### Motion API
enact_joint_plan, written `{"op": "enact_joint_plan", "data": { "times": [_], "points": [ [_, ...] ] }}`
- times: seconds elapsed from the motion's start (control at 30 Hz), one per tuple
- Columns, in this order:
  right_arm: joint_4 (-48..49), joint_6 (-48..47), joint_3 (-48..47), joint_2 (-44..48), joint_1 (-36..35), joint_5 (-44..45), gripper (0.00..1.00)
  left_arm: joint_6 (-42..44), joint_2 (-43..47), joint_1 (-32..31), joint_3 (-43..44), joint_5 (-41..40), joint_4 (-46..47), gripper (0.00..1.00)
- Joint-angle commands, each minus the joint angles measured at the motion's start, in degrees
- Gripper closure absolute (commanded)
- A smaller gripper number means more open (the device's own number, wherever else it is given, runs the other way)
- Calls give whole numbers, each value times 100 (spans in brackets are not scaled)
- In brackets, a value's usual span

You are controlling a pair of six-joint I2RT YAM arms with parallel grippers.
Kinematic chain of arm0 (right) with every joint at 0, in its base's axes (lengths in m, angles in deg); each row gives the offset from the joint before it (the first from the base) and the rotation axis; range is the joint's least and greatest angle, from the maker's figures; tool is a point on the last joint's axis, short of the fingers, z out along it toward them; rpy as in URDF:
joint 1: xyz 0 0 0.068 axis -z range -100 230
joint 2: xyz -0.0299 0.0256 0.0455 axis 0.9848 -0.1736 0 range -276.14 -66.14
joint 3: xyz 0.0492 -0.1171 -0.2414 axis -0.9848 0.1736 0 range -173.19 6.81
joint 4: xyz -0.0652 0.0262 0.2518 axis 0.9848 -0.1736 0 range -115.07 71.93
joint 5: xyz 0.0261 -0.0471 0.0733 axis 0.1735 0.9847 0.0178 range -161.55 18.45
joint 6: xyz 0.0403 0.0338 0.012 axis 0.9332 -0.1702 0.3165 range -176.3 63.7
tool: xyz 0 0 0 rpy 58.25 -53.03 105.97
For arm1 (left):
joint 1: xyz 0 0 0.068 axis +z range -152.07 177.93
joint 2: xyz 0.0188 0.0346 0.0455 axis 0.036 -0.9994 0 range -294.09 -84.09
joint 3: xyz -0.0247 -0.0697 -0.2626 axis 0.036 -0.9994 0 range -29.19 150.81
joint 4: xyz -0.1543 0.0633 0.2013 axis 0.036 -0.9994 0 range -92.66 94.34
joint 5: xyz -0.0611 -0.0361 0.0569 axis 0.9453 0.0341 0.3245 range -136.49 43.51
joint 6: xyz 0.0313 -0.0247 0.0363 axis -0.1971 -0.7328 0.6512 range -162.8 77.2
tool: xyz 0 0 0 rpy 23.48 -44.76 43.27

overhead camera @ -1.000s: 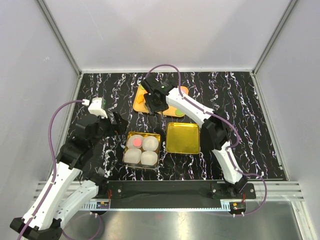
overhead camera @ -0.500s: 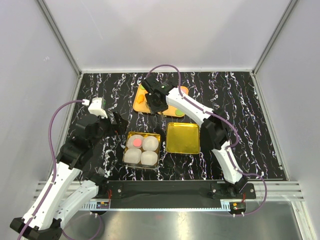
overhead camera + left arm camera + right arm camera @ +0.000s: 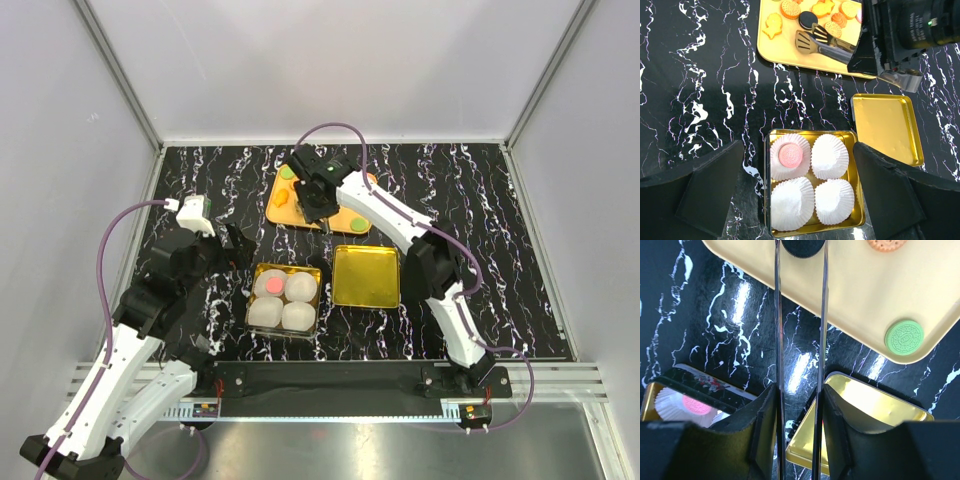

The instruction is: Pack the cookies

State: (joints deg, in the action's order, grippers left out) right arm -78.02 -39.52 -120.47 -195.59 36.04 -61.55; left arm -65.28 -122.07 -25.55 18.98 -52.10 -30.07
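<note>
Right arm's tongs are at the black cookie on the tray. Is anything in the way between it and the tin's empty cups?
Nothing visible blocks the black cookie. Only bare table separates the tray from the tin; three cups are empty and the lid lies beside the tin.

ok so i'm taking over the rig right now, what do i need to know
Left gripper: open, empty, hovering by the gold tin.
Right gripper: shut on the tongs, tips either side of a black cookie on the yellow tray.
Done: one pink cookie sits in a cup in the tin.
Left: three paper cups are empty; a green cookie, orange cookies and the black one are on the tray. The lid lies beside the tin.
</note>
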Motion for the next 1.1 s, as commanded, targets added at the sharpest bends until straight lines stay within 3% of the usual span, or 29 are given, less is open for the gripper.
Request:
{"op": "enact_joint_plan", "data": {
  "times": [0.0,0.4,0.83,1.07],
  "points": [
    [-17,-43,-139,710,46,38,58,-11,10,37,35,68,198,1],
    [316,115,1345,2089,11,-604,59,-11,18,46,35,68,198,1],
    [361,581,3164,3767,-1026,-570,58,-11,-34,81,27,95,207,1],
    [387,924,3711,4059,-1536,-587,58,-20,-52,90,27,112,207,1]
  ]
}}
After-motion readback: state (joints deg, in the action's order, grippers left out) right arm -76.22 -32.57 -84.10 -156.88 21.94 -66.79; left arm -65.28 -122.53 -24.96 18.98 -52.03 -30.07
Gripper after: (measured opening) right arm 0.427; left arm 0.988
